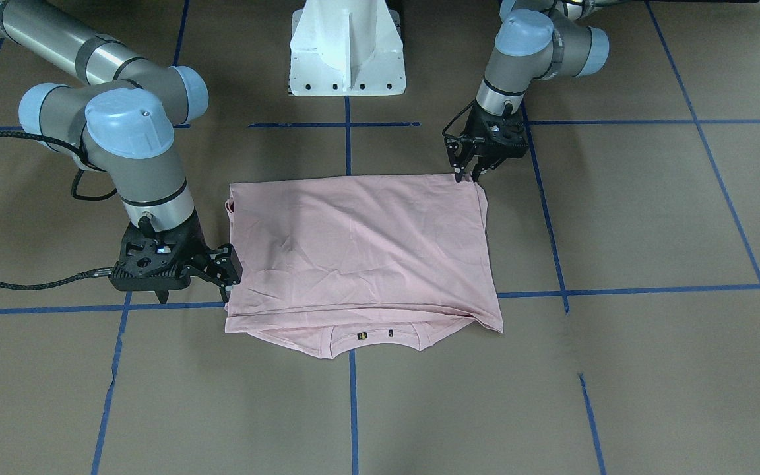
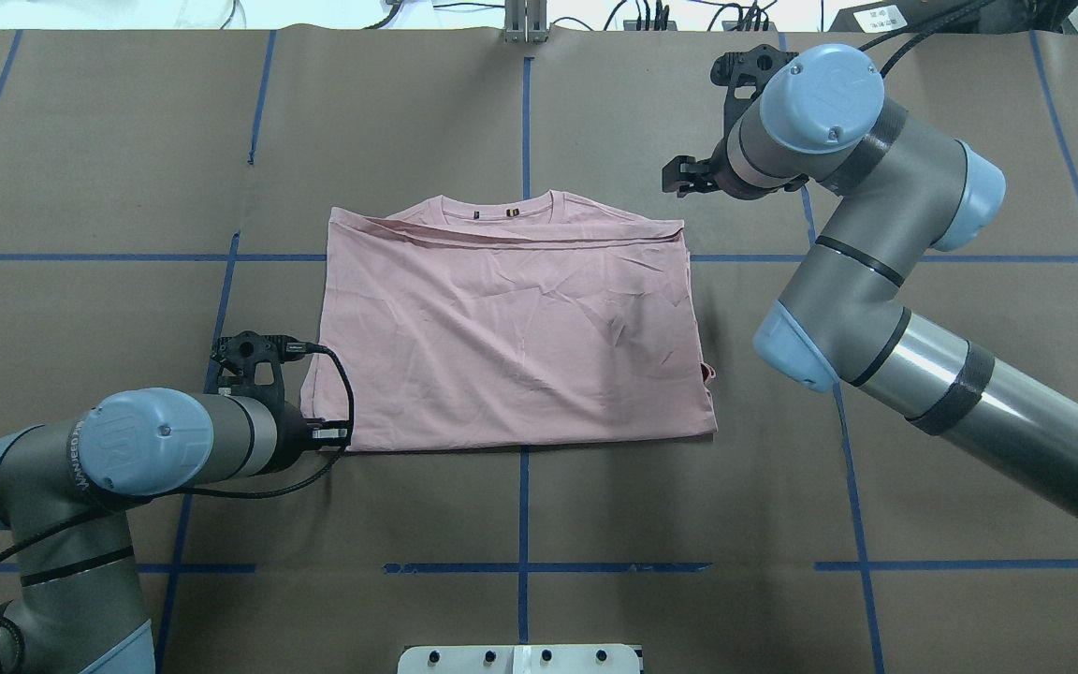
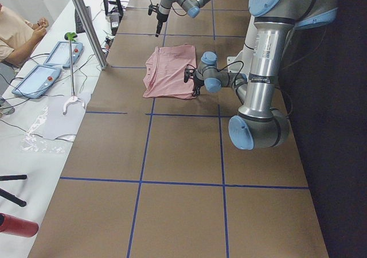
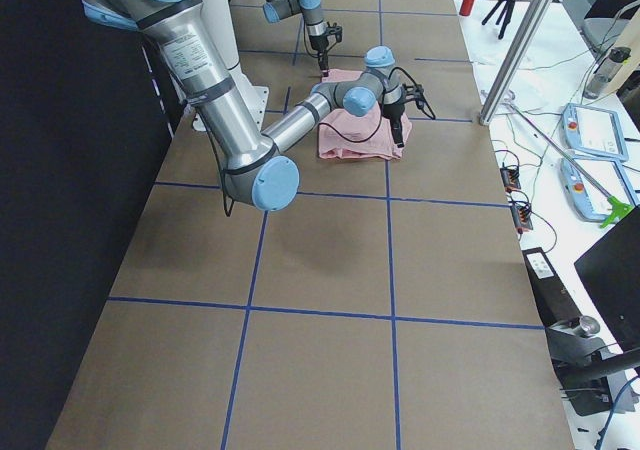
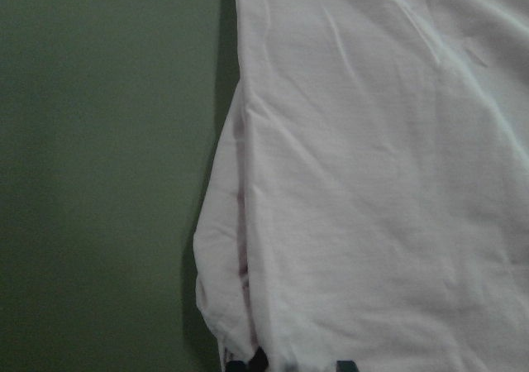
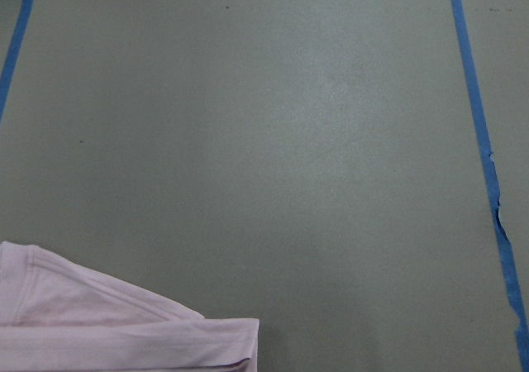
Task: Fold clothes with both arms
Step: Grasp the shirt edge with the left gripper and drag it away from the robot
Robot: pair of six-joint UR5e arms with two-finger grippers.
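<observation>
The pale pink T-shirt (image 1: 360, 251) lies folded in half on the brown table, plain side up, with its collar (image 2: 511, 211) poking out at the far edge. The print is hidden. My left gripper (image 1: 467, 174) points down at the shirt's near left corner. Its fingertips (image 5: 248, 362) are closing on the cloth edge. My right gripper (image 1: 226, 277) is open beside the shirt's far right corner (image 6: 240, 331), a little above the table and holding nothing. It also shows in the overhead view (image 2: 686, 178).
The white pedestal base (image 1: 347, 49) stands at the robot's side of the table. Blue tape lines (image 2: 523, 524) cross the brown table cover. A silver pole (image 3: 86, 23), tablets (image 3: 34, 80) and an operator are on the far side table.
</observation>
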